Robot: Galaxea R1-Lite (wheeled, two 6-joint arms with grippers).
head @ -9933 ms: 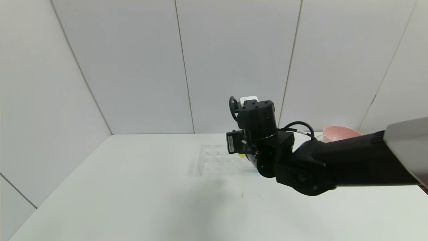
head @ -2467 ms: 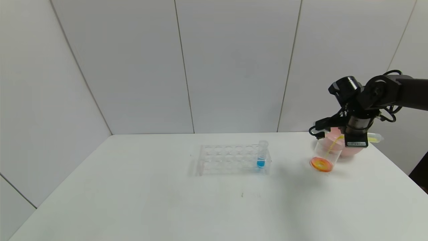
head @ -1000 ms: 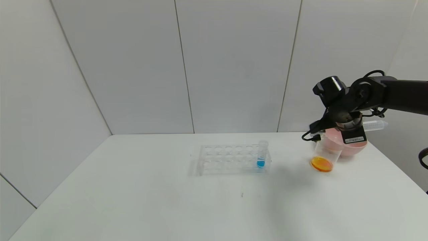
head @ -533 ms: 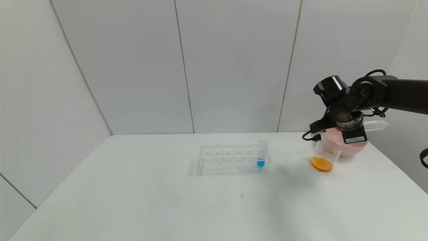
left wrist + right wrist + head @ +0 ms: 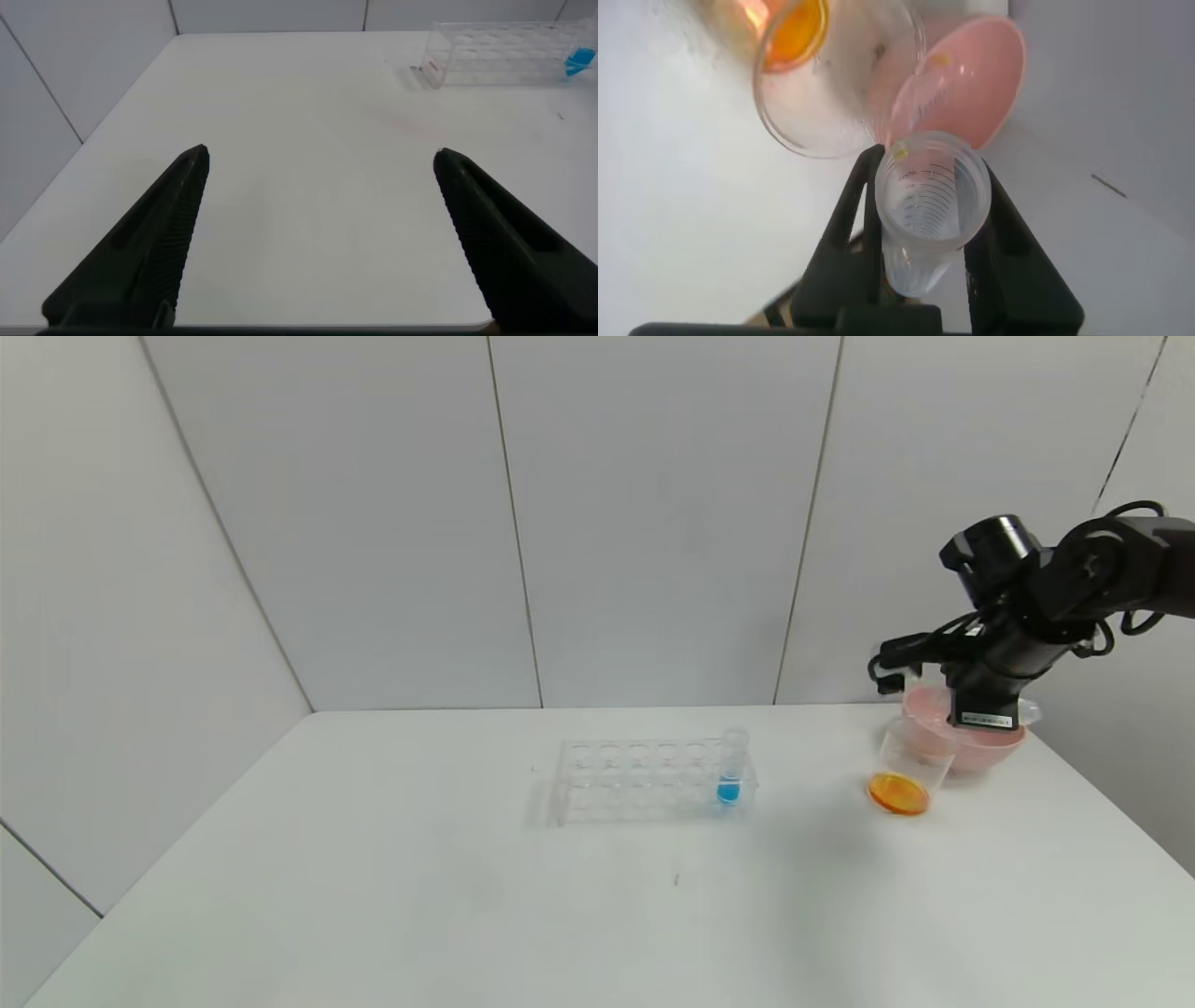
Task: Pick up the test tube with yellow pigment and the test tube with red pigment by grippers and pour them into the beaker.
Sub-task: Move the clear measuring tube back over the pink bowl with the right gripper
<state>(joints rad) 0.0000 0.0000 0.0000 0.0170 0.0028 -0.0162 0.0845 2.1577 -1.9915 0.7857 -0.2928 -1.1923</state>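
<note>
1. Right gripper (image 5: 924, 271) clamped on the test tube with yellow pigment (image 5: 929, 210), jaws pressed against its sides, mouth wide to the wrist camera; only a yellow speck at the rim, so judged emptied.
2. Held above the pink bowl (image 5: 971, 747) near the counter's far right corner, likely for discarding the spent tube.
3. Just beside the bowl, toward the counter's middle: the beaker (image 5: 910, 767), touching or nearly so, orange liquid pooled at its bottom, which suggests both pigments already in.
4. Test tube with red pigment nowhere visible.
5. Mid-counter: clear rack (image 5: 644, 782) with one blue tube (image 5: 731, 770) at its right end, left alone as no part of the task.
6. Left gripper (image 5: 318, 233) parked over the counter's left side, jaws wide apart, empty.
</note>
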